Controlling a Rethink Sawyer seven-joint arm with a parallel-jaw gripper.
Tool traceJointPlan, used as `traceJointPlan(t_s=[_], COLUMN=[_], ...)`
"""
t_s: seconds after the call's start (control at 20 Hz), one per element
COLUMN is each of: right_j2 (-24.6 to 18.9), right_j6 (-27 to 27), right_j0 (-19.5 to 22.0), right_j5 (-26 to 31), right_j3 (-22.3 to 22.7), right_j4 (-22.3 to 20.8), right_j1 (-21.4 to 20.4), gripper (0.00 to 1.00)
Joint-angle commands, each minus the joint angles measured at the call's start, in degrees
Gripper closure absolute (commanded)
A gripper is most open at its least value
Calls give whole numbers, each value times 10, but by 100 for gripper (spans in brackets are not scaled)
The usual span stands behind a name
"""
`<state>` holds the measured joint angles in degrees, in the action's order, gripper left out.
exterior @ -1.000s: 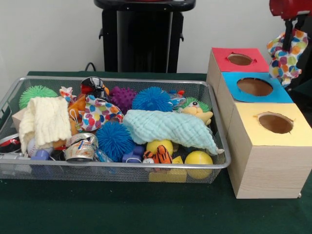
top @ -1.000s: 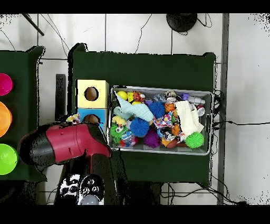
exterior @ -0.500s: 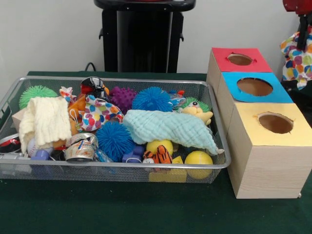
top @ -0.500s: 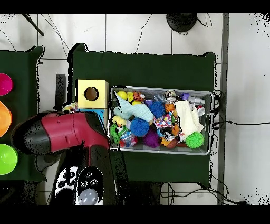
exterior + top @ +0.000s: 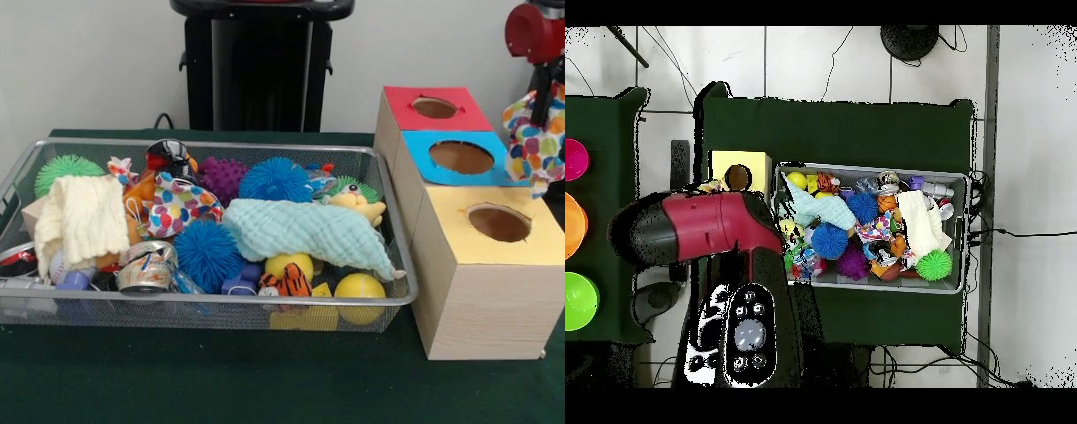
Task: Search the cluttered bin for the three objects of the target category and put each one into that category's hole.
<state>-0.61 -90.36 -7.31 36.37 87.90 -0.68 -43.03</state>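
My gripper (image 5: 539, 95) hangs at the far right of the front view, shut on a polka-dot cloth (image 5: 535, 134) that dangles just right of the blue box (image 5: 459, 159) and behind the yellow box (image 5: 485, 265). The red box (image 5: 433, 109) stands farthest back. From overhead my red arm (image 5: 695, 226) covers the blue and red boxes; only the yellow box (image 5: 741, 166) and a scrap of the polka-dot cloth (image 5: 714, 186) show. A second polka-dot cloth (image 5: 179, 206), a cream cloth (image 5: 84, 216) and a mint cloth (image 5: 305, 231) lie in the wire bin (image 5: 212, 307).
The bin also holds blue spiky balls (image 5: 208, 252), a purple one (image 5: 222, 175), a green one (image 5: 64, 168), yellow balls (image 5: 359, 289), a tiger toy (image 5: 287, 283) and crushed cans (image 5: 146, 268). Coloured bowls (image 5: 573, 228) sit on a side table at the overhead view's left.
The arm has carried the polka-dot cloth from beside the red and blue boxes toward the yellow box. In the front view the cloth now hangs lower. The bin's contents have not moved.
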Motion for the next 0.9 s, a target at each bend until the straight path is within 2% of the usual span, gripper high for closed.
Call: traceJointPlan(t_s=[0.05, 0.5, 0.9], right_j2=[-20, -35, -36], right_j6=[-77, -76, -93], right_j0=[35, 53, 45], right_j5=[5, -54, -89], right_j3=[-15, 0, -2], right_j4=[7, 1, 6], right_j1=[44, 72, 97], gripper=[100, 100, 100])
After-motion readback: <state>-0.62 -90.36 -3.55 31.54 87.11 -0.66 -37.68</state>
